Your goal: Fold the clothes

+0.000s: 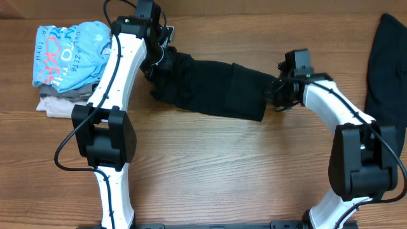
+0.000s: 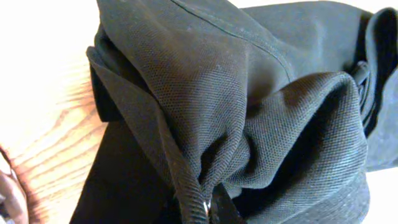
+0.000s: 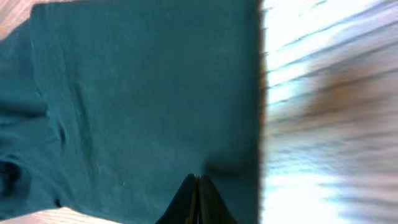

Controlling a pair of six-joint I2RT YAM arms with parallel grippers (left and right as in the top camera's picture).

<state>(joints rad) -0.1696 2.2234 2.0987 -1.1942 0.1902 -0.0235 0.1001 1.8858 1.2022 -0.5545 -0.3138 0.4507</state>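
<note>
A black garment (image 1: 210, 86) lies folded into a long strip across the middle of the table, between my two grippers. My left gripper (image 1: 160, 62) is at its bunched left end. In the left wrist view the jaws (image 2: 208, 208) are shut on a fold of the black fabric (image 2: 236, 93). My right gripper (image 1: 275, 92) is at the strip's right end. In the right wrist view its jaws (image 3: 198, 186) are shut and empty just above the garment, which looks dark teal there. A second black garment (image 1: 388, 60) lies loose at the right edge of the table.
A stack of folded clothes stands at the far left: a light-blue shirt with red and white lettering (image 1: 73, 54) on top, grey and beige garments (image 1: 57, 102) beneath. The wooden tabletop (image 1: 222, 172) shows in front of the strip.
</note>
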